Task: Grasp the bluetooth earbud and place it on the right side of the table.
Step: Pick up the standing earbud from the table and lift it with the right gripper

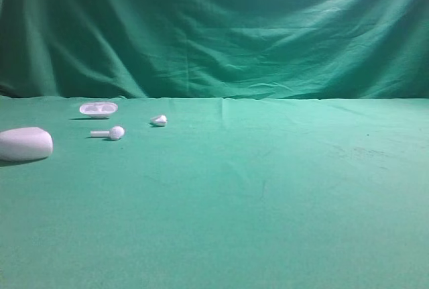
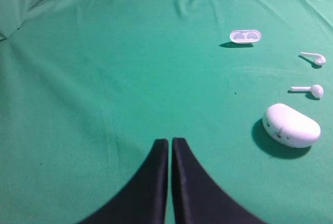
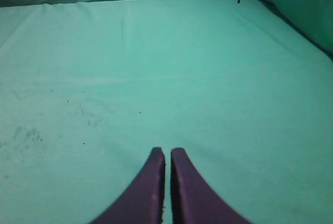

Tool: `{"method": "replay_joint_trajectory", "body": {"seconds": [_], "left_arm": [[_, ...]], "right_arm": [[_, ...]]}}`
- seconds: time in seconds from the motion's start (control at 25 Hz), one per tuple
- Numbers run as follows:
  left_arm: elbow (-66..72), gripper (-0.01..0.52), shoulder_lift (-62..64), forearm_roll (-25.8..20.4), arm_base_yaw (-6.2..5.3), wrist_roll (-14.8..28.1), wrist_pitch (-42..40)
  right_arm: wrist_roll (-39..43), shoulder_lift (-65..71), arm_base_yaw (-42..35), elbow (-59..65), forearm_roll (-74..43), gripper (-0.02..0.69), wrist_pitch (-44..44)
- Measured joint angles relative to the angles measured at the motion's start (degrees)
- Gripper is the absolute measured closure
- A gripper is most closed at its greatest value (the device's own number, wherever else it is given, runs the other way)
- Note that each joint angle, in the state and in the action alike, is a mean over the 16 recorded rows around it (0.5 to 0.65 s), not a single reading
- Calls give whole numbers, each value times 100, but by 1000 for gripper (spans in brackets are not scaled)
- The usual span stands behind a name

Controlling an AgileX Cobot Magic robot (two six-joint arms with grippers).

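Note:
Two small white bluetooth earbuds lie on the green table [image 1: 268,188] at the far left. One bluetooth earbud [image 1: 111,132] [image 2: 311,89] has its stem pointing left; a second earbud [image 1: 159,120] [image 2: 315,57] lies a little further back and to the right. Neither arm shows in the exterior high view. My left gripper [image 2: 170,141] is shut and empty, hovering over bare cloth well to the left of the earbuds in the left wrist view. Over bare cloth too, my right gripper [image 3: 167,150] is shut and empty, with no earbud in its view.
A big white rounded case [image 1: 25,143] [image 2: 290,125] sits at the left edge. A shallow white oval tray [image 1: 98,108] [image 2: 245,36] lies behind the earbuds. Green draped backdrop [image 1: 214,27] rises behind the table. Faint dark specks [image 3: 31,133] mark the cloth.

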Motion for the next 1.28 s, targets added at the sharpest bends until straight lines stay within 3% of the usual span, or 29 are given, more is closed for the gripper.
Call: {"method": "replay_joint_trajectory", "body": {"seconds": [0.76,1.28], "left_arm": [[0,514,0,0,0,0,0],[0,514,0,0,0,0,0]], "right_arm": [[-29,0,0,7,-192,665,-159],[386,105,0,-149,-302,665,-2661]]}}
